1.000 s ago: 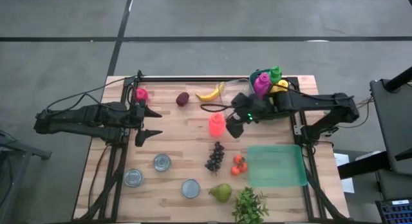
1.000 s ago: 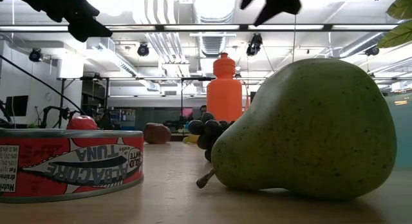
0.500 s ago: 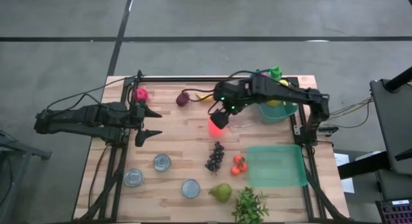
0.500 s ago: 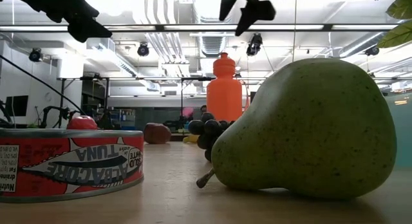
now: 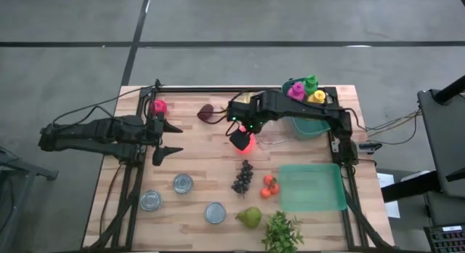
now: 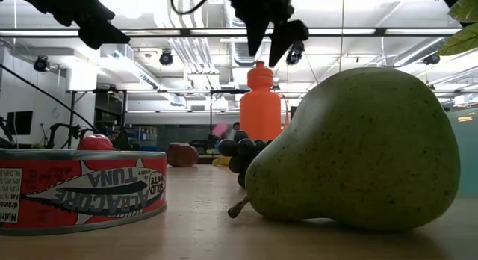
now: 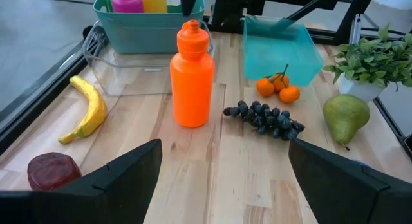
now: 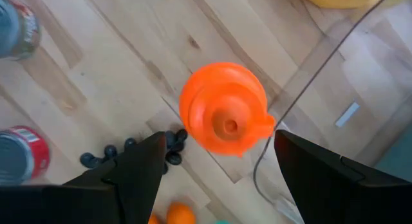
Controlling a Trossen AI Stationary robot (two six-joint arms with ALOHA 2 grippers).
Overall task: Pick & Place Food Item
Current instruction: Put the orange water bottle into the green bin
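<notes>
An orange bottle point(image 8: 222, 108) stands upright on the wooden table point(image 5: 196, 166), near its middle. My right gripper point(image 5: 238, 137) hangs open just above the bottle's cap, fingers pointing steeply down, touching nothing; the low view shows its fingertips point(image 6: 267, 47) above the cap. Around the bottle lie a banana point(image 7: 87, 111), dark grapes point(image 5: 243, 177), small orange fruits point(image 5: 269, 185), a green pear point(image 5: 249, 217) and a dark red fruit point(image 5: 206, 112). My left gripper point(image 5: 178, 139) waits open over the table's left part.
A teal bin point(image 5: 309, 126) holding coloured bottles stands at the far right, a clear plastic box point(image 7: 129, 76) beside it. A green tray point(image 5: 312, 186) lies near right. Three cans point(image 5: 183, 183) and a potted plant point(image 5: 282, 233) sit along the near edge.
My right gripper has swung toward the table's left edge and sunk a little, tipping from a slant to point steeply down. It started to the right of the orange bottle and is now above its cap. Its fingers stay open. Nothing on the table has moved.
</notes>
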